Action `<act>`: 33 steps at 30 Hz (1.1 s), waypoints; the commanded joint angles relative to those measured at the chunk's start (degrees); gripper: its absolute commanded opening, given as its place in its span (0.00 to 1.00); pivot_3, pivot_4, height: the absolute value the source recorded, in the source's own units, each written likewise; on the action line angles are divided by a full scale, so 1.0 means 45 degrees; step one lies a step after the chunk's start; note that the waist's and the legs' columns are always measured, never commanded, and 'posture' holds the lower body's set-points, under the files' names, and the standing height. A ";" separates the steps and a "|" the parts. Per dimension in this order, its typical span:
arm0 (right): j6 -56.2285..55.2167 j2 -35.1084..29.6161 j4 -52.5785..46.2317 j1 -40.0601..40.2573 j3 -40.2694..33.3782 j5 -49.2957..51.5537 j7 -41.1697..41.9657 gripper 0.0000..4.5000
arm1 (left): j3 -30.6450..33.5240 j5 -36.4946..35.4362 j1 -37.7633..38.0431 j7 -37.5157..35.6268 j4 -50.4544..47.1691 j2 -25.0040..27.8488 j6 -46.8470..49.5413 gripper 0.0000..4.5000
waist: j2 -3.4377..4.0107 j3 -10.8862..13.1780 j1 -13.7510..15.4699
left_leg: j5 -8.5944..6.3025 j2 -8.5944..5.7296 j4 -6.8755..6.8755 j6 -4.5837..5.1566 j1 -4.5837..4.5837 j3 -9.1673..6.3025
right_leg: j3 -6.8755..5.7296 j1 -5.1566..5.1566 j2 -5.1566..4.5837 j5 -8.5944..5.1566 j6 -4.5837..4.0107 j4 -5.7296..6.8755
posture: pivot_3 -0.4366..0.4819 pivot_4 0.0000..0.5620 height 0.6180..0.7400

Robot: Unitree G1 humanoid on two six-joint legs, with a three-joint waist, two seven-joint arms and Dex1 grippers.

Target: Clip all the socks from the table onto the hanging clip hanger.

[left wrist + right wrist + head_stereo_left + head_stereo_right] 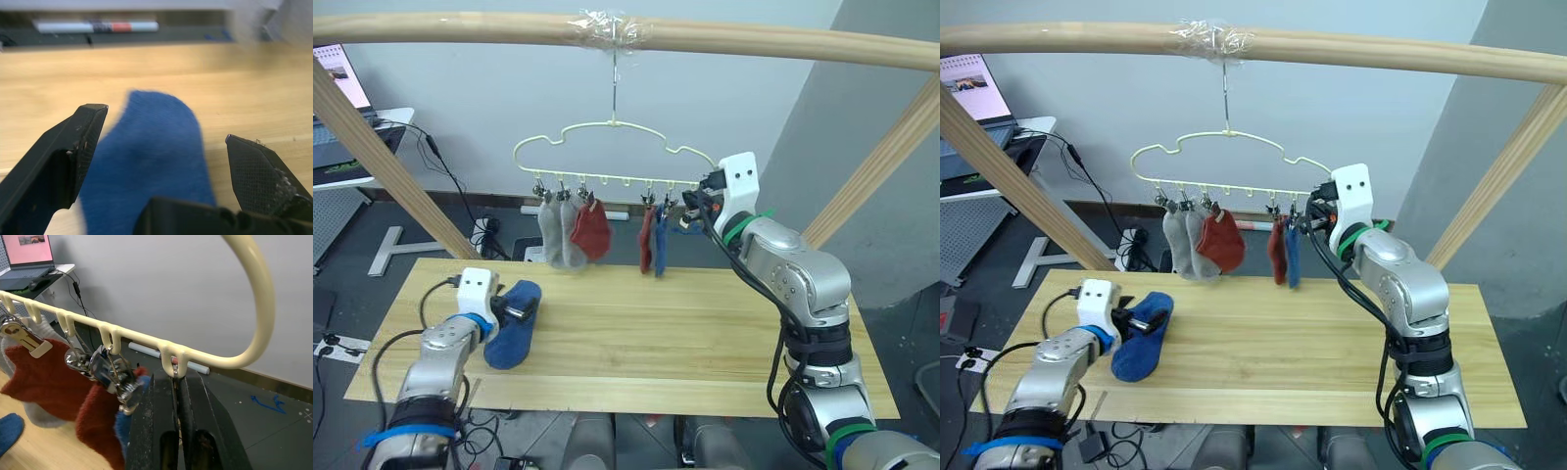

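One blue sock lies flat at the left of the table. My left gripper is open, low over the sock's upper end, and the sock lies between the spread fingers. The clip hanger hangs from the pole by its hook. Clipped to it are two grey socks, a rust-red sock, a second rust-red sock and a blue sock. My right gripper is raised at the hanger's right end, shut on the last clip.
A round wooden pole frame spans overhead, with slanted legs at both sides of the table. Beyond the left leg stands a desk with a laptop, and cables trail on the floor behind the table.
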 commanded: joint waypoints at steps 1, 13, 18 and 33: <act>0.0274 -0.0147 -0.0568 -0.0202 -0.0209 0.0108 0.0035 0.00 | 0.0178 0.0366 -0.0748 0.0311 0.2119 0.0349 -0.0459 0.99 | -0.0009 0.0005 -0.0001 | 0.0000 0.0002 -0.0001 0.0000 0.0000 -0.0006 | -0.0003 0.0000 0.0002 0.0003 -0.0007 0.0001 | 0.73 0.41 1.00; 0.0791 -0.0734 -0.0920 -0.0152 -0.0769 0.0148 0.0010 0.00 | -0.0330 -0.0511 0.0195 -0.2134 -0.0005 -0.0185 0.1067 0.49 | 0.0022 0.0023 -0.0112 | 0.0000 -0.0003 -0.0007 0.0000 0.0010 0.0003 | 0.0004 0.0012 -0.0011 -0.0004 0.0000 0.0002 | 0.69 0.41 1.00; 0.0868 -0.0856 -0.0838 -0.0184 -0.0844 0.0170 0.0080 0.00 | -0.0586 -0.0747 0.0696 -0.2680 -0.1609 -0.0469 0.1345 0.18 | 0.0023 0.0026 -0.0125 | 0.0000 -0.0004 -0.0002 0.0000 0.0009 0.0002 | 0.0005 0.0015 -0.0012 -0.0005 0.0006 0.0001 | 0.70 0.41 1.00; 0.8607 0.3271 -0.0893 -0.4065 -0.9054 0.2058 -0.3373 0.00 | -0.2601 -0.3099 -0.1266 -0.4423 -0.7038 -0.4155 0.1343 0.01 | -0.0001 0.0084 -0.0118 | 0.0000 -0.0007 -0.0019 0.0001 -0.0037 -0.0029 | -0.0008 0.0025 -0.0006 0.0050 -0.0029 -0.0098 | 0.66 0.38 1.00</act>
